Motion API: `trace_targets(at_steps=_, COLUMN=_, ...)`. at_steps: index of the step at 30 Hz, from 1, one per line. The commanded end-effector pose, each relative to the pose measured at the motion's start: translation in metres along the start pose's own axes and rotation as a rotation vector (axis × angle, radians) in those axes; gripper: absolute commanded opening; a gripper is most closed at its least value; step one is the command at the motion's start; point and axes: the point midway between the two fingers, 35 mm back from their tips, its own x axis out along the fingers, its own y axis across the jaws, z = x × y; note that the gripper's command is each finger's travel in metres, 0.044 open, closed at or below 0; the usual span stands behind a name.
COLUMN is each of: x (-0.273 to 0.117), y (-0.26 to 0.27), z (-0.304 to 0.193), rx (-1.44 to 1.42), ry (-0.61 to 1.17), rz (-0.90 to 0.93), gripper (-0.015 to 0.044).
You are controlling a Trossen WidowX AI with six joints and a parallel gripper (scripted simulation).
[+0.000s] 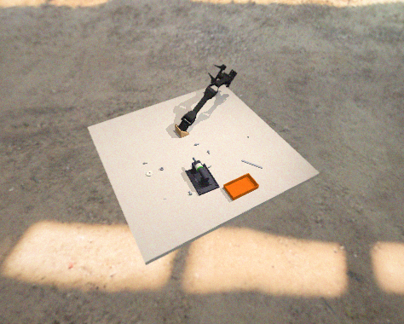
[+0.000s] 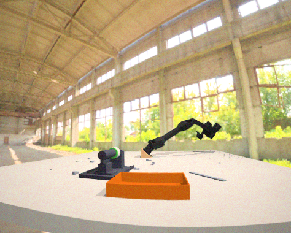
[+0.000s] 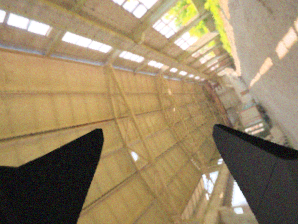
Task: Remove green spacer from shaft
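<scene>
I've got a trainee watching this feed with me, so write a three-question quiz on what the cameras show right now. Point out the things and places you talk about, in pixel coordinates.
1. True or false: the gripper (image 1: 216, 72) (image 2: 204, 135) (image 3: 158, 132) is closed around the shaft.
2. Which is nearer the black fixture (image 1: 213, 186) (image 2: 94, 176): (a) the orange tray (image 1: 241, 186) (image 2: 148, 190) or (b) the thin grey rod (image 1: 251, 164) (image 2: 207, 176)?
3. Fill in the blank: on the fixture, the ring-shaped part right against the thick dark cylinder (image 1: 202, 172) (image 2: 105, 154) is ____ in colour.

Key: 1 false; 2 a; 3 green.
</scene>
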Motion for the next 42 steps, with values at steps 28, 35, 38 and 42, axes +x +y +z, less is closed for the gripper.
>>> trace_targets(at_steps=28, x=-0.332, y=-0.019, z=0.016, rx=-0.677, ry=-0.988, rz=-0.444, gripper=0.044)
trace_targets(at_steps=35, x=-0.413, y=-0.031, z=-0.024, rx=-0.772, ry=-1.187, rz=-0.656, gripper=0.044)
trace_targets(at_steps=38, x=-0.441, y=-0.04, z=-0.041, rx=-0.796, ry=-1.247, rz=-0.744, gripper=0.044)
trace_targets(at_steps=42, x=-0.468, y=-0.041, z=-0.072, rx=-0.833, ry=-1.308, rz=-0.863, gripper=0.044)
